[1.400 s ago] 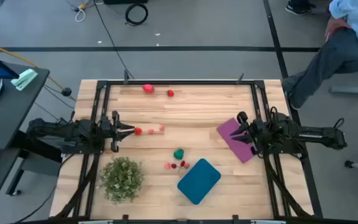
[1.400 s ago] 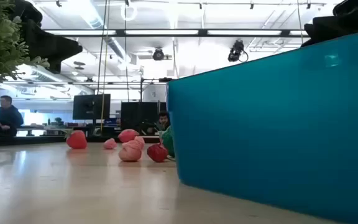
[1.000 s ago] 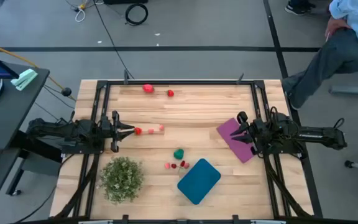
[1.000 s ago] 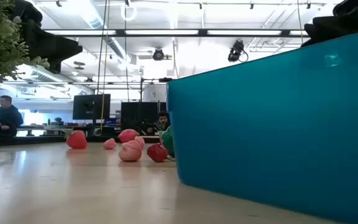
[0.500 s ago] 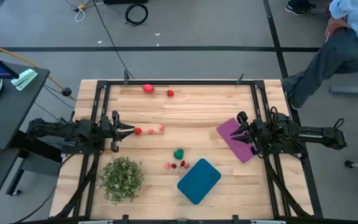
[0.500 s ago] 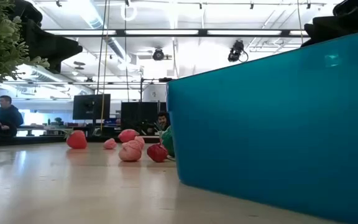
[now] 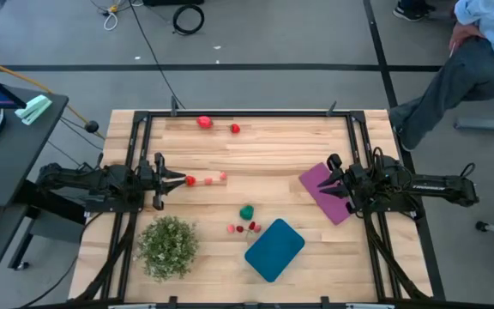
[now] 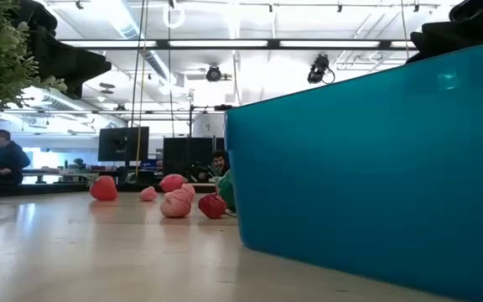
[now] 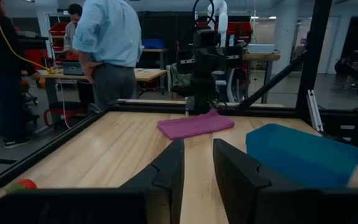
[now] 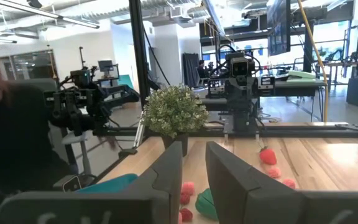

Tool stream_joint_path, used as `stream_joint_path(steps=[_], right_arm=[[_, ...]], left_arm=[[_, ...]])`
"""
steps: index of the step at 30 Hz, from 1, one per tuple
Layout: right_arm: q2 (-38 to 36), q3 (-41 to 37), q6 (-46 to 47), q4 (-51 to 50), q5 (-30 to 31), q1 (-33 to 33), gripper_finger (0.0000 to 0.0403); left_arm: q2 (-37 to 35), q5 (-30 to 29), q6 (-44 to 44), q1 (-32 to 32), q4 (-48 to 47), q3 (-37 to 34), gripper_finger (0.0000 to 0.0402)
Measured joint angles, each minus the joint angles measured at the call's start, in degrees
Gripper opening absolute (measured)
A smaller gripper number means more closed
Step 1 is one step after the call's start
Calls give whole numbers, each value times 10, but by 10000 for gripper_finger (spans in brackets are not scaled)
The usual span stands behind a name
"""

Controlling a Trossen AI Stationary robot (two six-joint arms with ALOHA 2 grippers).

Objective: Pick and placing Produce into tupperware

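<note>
The teal tupperware (image 7: 274,249) stands near the table's front edge, right of the middle; it fills the right of the low view (image 8: 376,168). Just left of it lie a green piece (image 7: 246,211) and small red and pinkish pieces (image 7: 241,228). A red piece (image 7: 191,180) and a pink one (image 7: 222,177) lie right in front of my left gripper (image 7: 181,180) at the left edge. Two more red pieces (image 7: 203,122) lie by the far edge. My right gripper (image 7: 331,182) hangs over the purple cloth's right end. On both, the fingers stand a narrow gap apart with nothing between them.
A bushy green plant (image 7: 168,246) stands at the front left. A purple cloth (image 7: 326,190) lies flat at the right. A black frame (image 7: 247,112) rims the table. A person (image 7: 478,51) stands beyond the far right corner. Bare wood lies in the middle.
</note>
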Motion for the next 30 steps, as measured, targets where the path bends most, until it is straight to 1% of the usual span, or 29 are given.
stream_joint_path(steps=[12, 13, 16, 19, 21, 30], right_arm=[[0, 0, 0, 0, 0, 0, 80], [0, 0, 0, 0, 0, 0, 80], [0, 0, 0, 0, 0, 0, 80], [0, 0, 0, 0, 0, 0, 80], [0, 0, 0, 0, 0, 0, 80], [0, 0, 0, 0, 0, 0, 80]], left_arm=[[0, 0, 1, 0, 0, 0, 91], [0, 0, 19, 0, 5, 0, 89], [0, -1, 111, 0, 35, 0, 85], [0, -1, 179, 0, 38, 0, 83], [0, -1, 196, 0, 37, 0, 83], [0, 0, 198, 0, 50, 0, 90]])
